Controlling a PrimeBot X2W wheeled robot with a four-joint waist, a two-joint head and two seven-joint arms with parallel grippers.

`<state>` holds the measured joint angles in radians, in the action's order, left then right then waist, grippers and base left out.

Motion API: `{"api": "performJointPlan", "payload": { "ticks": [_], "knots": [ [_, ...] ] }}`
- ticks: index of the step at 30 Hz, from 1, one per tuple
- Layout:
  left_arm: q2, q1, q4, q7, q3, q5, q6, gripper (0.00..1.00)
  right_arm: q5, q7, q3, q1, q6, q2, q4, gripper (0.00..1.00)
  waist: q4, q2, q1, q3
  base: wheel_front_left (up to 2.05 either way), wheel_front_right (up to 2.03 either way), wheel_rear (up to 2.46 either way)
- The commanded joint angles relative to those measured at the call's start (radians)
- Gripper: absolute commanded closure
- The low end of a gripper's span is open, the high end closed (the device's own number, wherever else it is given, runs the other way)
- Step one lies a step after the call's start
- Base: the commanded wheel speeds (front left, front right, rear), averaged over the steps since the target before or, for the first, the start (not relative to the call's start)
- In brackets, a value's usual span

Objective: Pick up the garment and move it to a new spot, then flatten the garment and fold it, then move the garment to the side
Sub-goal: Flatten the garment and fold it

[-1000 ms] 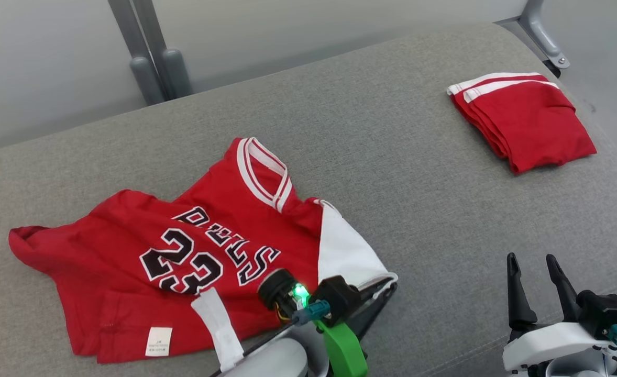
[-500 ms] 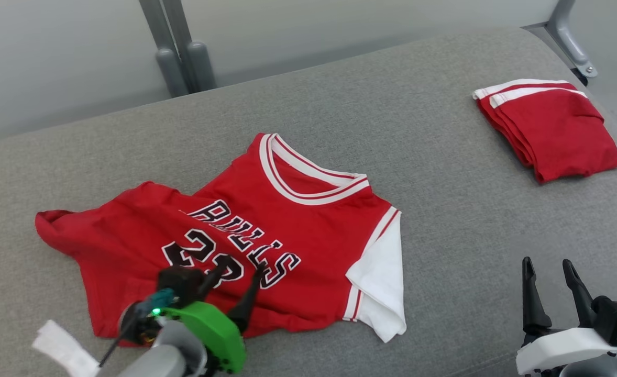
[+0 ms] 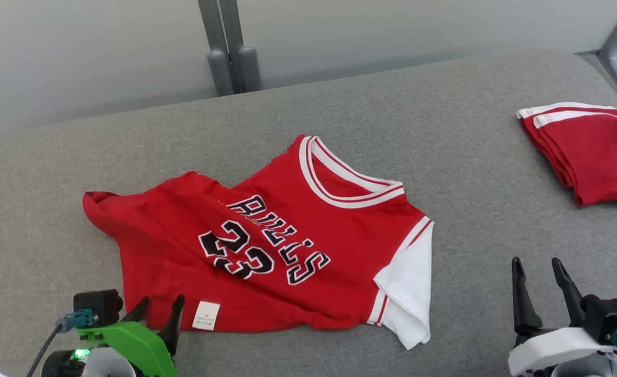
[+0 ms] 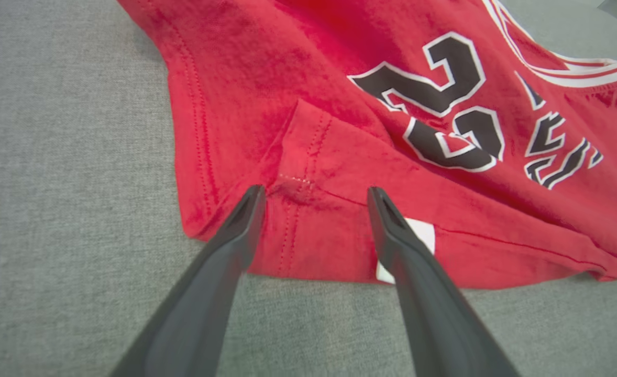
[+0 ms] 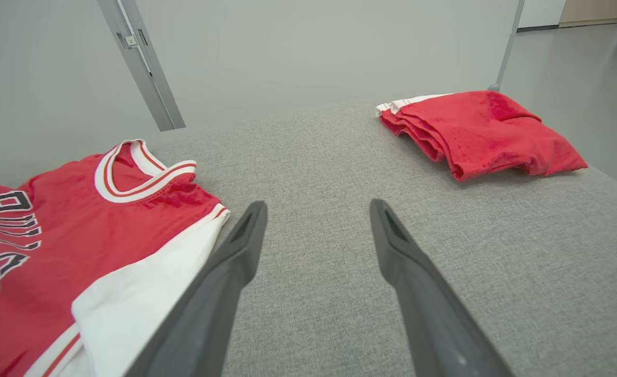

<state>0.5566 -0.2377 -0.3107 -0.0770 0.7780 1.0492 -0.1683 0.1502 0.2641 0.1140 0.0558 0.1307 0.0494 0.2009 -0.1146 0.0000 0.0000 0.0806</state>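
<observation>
On the grey woven-fabric cushion [image 3: 340,104], roughly mid-surface, lies the red basketball jersey [image 3: 287,246], chest side up. Its black-and-white lettering and the number 23 show, and the white-and-red striped collar [image 3: 350,178] points toward the far edge. Cloth not flat: the hem end on the robot's left is rumpled, with a flap of fabric lapped over near the bottom corner. One white sleeve [image 3: 408,283] splays out on the right side. A small white care label [image 3: 206,315] sits at the near hem. Left gripper [image 3: 162,301], on a green mount, is at the lower left of the head view with its two dark fingers spread apart, tips right at the jersey's near hem corner. In the left wrist view the same gripper [image 4: 313,191] has its jaws wide with nothing clamped between them. Red hem and stitching lie in the gap, and the label [image 4: 423,233] is partly hidden behind one finger. Whether the tips touch the cloth cannot be told. Right gripper [image 3: 536,261], white housing, is at the lower right with fingers parted and empty, over bare cushion, near the white sleeve but apart from it. In the right wrist view that gripper [image 5: 316,204] is spread over grey fabric, with the jersey [image 5: 104,230] to one side and a folded red garment with white stripe trim [image 5: 486,131] to the other. That folded piece [image 3: 596,152] rests at the cushion's far right, well apart from the jersey. Two grey metal posts [image 3: 230,52] stand behind the cushion.
</observation>
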Motion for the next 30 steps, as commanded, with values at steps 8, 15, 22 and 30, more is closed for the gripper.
{"api": "performJointPlan", "payload": {
  "ticks": [8, 15, 22, 30],
  "knots": [
    [0.006, -0.019, -0.014, 0.01, -0.008, 0.018, 0.031, 0.0, -0.007, 0.0, 0.0, 0.006, 0.0, 0.002, -0.003, 0.0, -0.008, 0.0, 0.0, 0.014, 0.0, 0.0, 0.0],
    [-0.004, -0.048, -0.044, 0.012, -0.004, 0.016, 0.062, 0.18, -0.002, 0.0, -0.007, 0.003, 0.0, 0.002, 0.002, 0.0, -0.013, 0.0, 0.0, 0.017, 0.0, 0.0, 0.0],
    [-0.018, -0.059, -0.077, 0.026, 0.009, 0.023, 0.083, 1.0, 0.0, 0.0, -0.007, 0.005, 0.0, 0.002, 0.006, 0.0, -0.013, 0.0, 0.0, 0.014, 0.0, 0.0, 0.0],
    [-0.038, -0.065, -0.099, 0.029, 0.024, 0.024, 0.117, 1.0, -0.001, 0.0, 0.005, 0.015, 0.0, 0.002, 0.008, 0.0, 0.007, 0.0, 0.0, 0.003, 0.0, 0.0, 0.0]
  ]
}}
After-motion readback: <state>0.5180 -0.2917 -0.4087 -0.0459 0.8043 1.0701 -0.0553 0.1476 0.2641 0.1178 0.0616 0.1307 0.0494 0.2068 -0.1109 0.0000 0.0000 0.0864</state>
